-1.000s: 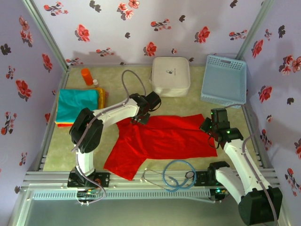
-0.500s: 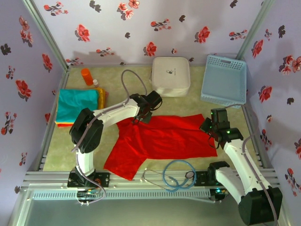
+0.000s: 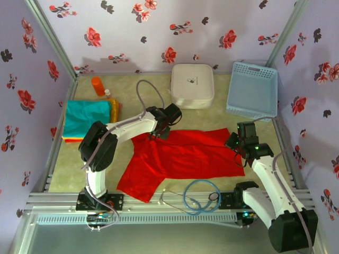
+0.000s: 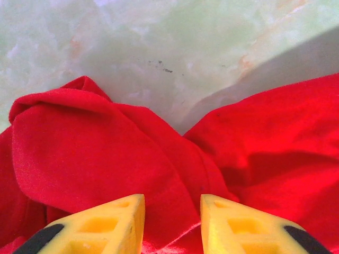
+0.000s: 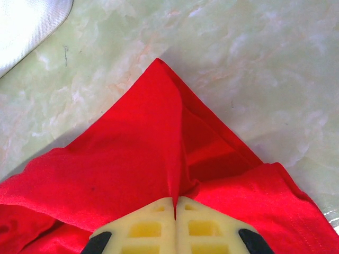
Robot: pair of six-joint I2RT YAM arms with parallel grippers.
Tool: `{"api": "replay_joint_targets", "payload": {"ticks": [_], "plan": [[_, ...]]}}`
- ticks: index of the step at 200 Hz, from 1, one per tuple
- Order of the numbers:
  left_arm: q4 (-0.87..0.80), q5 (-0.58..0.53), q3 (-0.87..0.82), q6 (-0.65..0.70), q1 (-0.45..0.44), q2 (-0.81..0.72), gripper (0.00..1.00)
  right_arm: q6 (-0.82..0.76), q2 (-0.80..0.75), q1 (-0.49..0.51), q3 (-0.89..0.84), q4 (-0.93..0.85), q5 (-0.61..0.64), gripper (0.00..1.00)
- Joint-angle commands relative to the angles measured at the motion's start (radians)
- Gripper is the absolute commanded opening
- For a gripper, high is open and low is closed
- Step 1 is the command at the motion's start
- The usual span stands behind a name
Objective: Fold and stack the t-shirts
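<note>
The spread t-shirt (image 3: 185,156) is bright red, the stacked t-shirts (image 3: 85,117) teal over yellow and orange, the desk (image 3: 69,164) pale green marble-patterned, the case (image 3: 192,85) white, the lattice basket (image 3: 252,91) light blue, the bottle (image 3: 98,85) orange, and the walls (image 3: 159,32) lilac with red and black flowers.

walls (image 3: 132,32): lilac, red-flower print | tabletop (image 3: 69,164): pale green marbled | light: even

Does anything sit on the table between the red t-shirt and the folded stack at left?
Nothing visible lies on the table between the red t-shirt and the folded stack; the left arm reaches over that gap. The orange bottle stands farther back, off the line.
</note>
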Motion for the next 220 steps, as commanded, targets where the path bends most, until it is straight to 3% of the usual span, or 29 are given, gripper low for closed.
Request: {"api": "replay_joint_targets", "payload": {"ticks": [1,20,62,92,128,162,220], "plan": [[0.000,0.001,-0.012,-0.015,0.011,0.013,0.27,0.003,0.001,0.004,0.010,-0.022,0.016,0.00],[0.001,-0.003,-0.011,-0.011,0.014,0.008,0.22,0.003,0.001,0.004,0.013,-0.022,0.018,0.00],[-0.006,-0.011,-0.003,0.014,0.038,-0.023,0.00,0.021,0.031,0.004,0.051,0.001,0.040,0.00],[-0.037,-0.026,0.062,0.112,0.096,-0.092,0.00,0.023,0.126,-0.010,0.192,0.015,0.048,0.00],[-0.107,-0.053,0.208,0.254,0.197,-0.165,0.00,0.040,0.308,-0.074,0.424,0.025,-0.049,0.00],[-0.165,-0.049,0.358,0.363,0.297,-0.173,0.00,0.074,0.469,-0.173,0.619,0.019,-0.174,0.00],[-0.185,-0.035,0.546,0.485,0.434,-0.154,0.00,0.112,0.647,-0.240,0.873,0.003,-0.250,0.00]]}}
